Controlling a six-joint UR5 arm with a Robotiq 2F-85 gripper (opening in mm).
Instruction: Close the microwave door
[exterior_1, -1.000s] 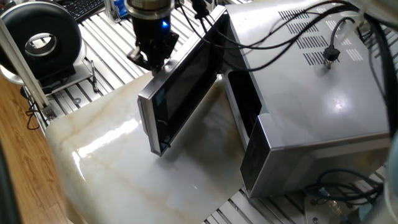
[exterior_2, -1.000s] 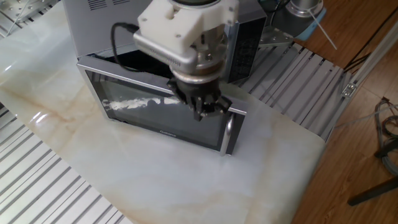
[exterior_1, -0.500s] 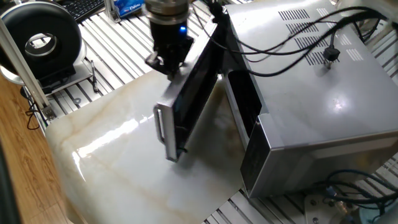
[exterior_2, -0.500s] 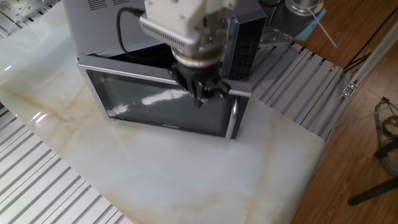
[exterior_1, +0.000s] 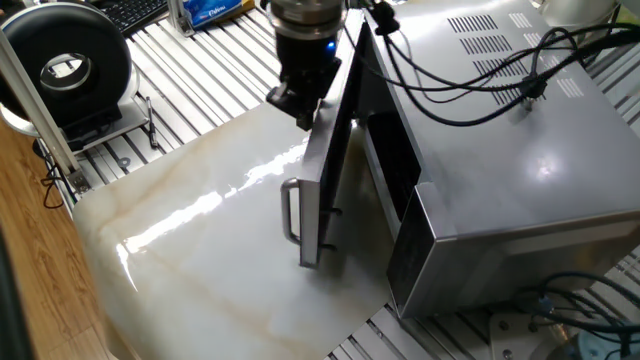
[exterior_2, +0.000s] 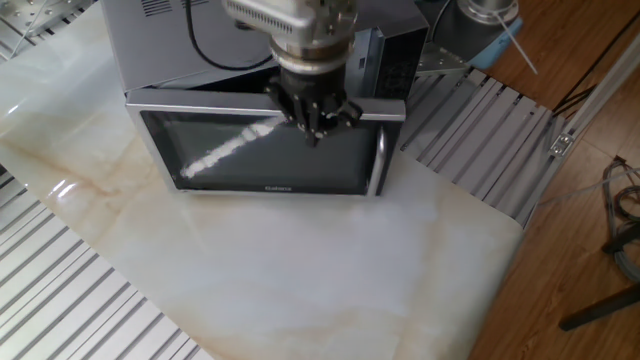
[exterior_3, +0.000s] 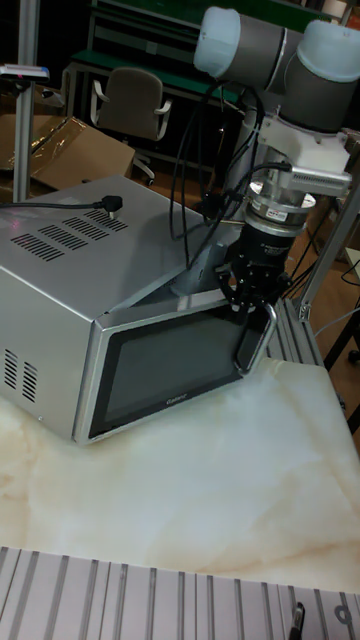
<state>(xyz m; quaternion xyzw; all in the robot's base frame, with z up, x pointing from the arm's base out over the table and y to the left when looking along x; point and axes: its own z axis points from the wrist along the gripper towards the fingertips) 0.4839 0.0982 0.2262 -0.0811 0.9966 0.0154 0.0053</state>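
Note:
The silver microwave (exterior_1: 520, 170) (exterior_2: 150, 35) (exterior_3: 60, 270) stands on the marble table (exterior_1: 190, 260). The microwave door (exterior_1: 328, 160) (exterior_2: 260, 155) (exterior_3: 165, 370) is swung most of the way in, and a narrow wedge of dark cavity (exterior_1: 388, 150) still shows. Its vertical bar handle (exterior_1: 290, 210) (exterior_2: 378, 160) (exterior_3: 256, 340) is at the free end. My gripper (exterior_1: 300, 100) (exterior_2: 312, 115) (exterior_3: 247, 292) rests against the door's outer face at its top edge, near the handle end, with its fingers together and nothing between them.
A round black-and-white device (exterior_1: 70, 65) sits at the far left on the slatted frame. Black cables (exterior_1: 470, 70) trail over the microwave's top. The arm (exterior_3: 280, 50) reaches down from above the door. Bare marble (exterior_2: 300, 270) lies before the door, and an office chair (exterior_3: 130, 100) stands behind.
The door has swung steadily inward toward the microwave body, with my gripper moving along with it against its outer face. The gap at the cavity has narrowed.

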